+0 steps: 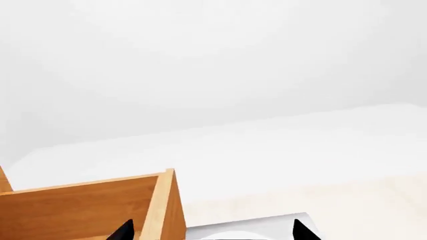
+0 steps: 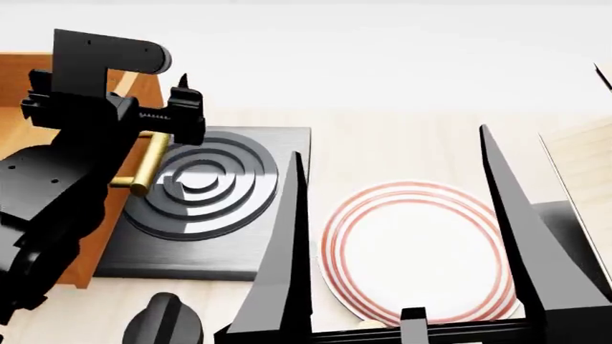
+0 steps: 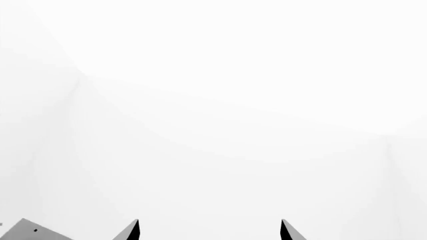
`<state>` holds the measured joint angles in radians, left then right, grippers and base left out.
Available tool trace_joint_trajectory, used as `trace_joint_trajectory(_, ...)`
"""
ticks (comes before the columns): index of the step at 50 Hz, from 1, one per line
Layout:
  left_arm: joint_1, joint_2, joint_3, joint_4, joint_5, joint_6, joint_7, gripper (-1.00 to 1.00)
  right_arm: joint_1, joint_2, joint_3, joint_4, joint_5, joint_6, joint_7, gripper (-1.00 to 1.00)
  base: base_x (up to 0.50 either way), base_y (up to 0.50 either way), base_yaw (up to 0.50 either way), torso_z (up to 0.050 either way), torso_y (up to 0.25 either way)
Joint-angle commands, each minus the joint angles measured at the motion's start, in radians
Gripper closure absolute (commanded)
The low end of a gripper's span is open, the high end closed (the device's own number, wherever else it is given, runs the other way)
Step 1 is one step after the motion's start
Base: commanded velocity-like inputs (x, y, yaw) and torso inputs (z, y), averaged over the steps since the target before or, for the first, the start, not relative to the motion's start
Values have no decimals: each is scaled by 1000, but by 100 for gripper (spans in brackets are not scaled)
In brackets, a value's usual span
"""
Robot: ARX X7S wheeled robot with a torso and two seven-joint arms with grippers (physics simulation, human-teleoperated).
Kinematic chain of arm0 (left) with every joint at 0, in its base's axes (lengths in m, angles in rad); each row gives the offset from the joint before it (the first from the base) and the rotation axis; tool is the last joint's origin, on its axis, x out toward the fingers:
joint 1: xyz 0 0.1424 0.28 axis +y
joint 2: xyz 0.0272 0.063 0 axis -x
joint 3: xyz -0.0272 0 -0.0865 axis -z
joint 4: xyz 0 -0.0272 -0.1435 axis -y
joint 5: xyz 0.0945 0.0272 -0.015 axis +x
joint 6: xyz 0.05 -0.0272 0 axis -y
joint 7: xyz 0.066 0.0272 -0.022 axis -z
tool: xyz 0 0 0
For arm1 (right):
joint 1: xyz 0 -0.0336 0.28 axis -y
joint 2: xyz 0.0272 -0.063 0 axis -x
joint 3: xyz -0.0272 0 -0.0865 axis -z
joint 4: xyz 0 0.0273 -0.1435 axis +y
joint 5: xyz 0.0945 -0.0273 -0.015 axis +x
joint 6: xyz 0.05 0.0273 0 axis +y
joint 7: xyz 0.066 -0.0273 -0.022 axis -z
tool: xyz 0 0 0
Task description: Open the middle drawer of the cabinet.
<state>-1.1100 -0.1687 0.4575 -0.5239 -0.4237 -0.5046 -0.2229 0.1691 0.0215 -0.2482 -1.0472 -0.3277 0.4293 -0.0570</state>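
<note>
As the head view shows it, the counter [image 2: 402, 143] is a pale light-wood surface that carries every other item, and the cabinet [image 2: 24, 79], an orange-brown wooden box, occupies the far left of that view, largely hidden behind the left arm [image 2: 57, 193]. The same orange-brown wood appears in the left wrist view as an open box corner [image 1: 87, 205], but which drawer it belongs to cannot be told. A black square burner plate [image 2: 206, 208] with raised concentric rings lies on the counter just beside the cabinet. To the right of it rests a white plate [image 2: 416, 251] with red rings near its rim. The right end effector [image 2: 406, 287] is in the foreground over the plate, with its two long black fingers spread well apart, released and holding nothing; the right wrist view shows only its two fingertips [image 3: 133, 231] against blank white. A brass handle [image 2: 143, 161] on the cabinet front projects toward the burner plate. The left end effector [image 2: 177, 107] sits directly at the upper end of this handle; whether it is clenched on the bar cannot be told.
</note>
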Motion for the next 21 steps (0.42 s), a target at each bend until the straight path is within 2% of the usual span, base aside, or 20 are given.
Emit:
trace_joint_trajectory(1,69,-17,-24,188,22,19,-55,-100,0,-20,13,0,-31,-6,-27,-100,0,0,0,0,0)
trace_joint_trajectory(21,278,-126,-43,609,21,24,-168,-100,4,-20,25,0,-27,-5,-27,-100,0,0,0,0,0)
